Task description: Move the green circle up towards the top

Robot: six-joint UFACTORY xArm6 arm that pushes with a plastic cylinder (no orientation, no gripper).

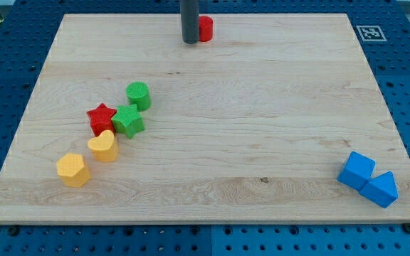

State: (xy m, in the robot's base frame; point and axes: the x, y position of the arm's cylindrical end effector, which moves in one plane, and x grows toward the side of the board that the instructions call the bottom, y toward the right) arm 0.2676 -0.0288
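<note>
A pale wooden board [212, 142] lies on a blue perforated bench, with a small printed marker at its top right corner. My tip [190, 41] stands near the view's top edge, a little left of centre, touching or just beside a red block [206, 28] whose shape is partly hidden behind the rod. There are no fingers to spread or press together here; the rod is bare and holds nothing. The green circle [139, 94] sits in the left half of the board, well apart from my tip, down and to the view's left of it. That is the relation that matters: to drive the circle towards the top, my tip would probably have to travel past it and come in from its lower side, yet that side is crowded. A green star [128, 120] lies just below the circle, nearly touching it, with a red star [101, 117], a yellow heart [104, 146] and a yellow hexagon-like block [72, 169] trailing down-left. Two blue blocks [367, 178] rest far off at the bottom right.
</note>
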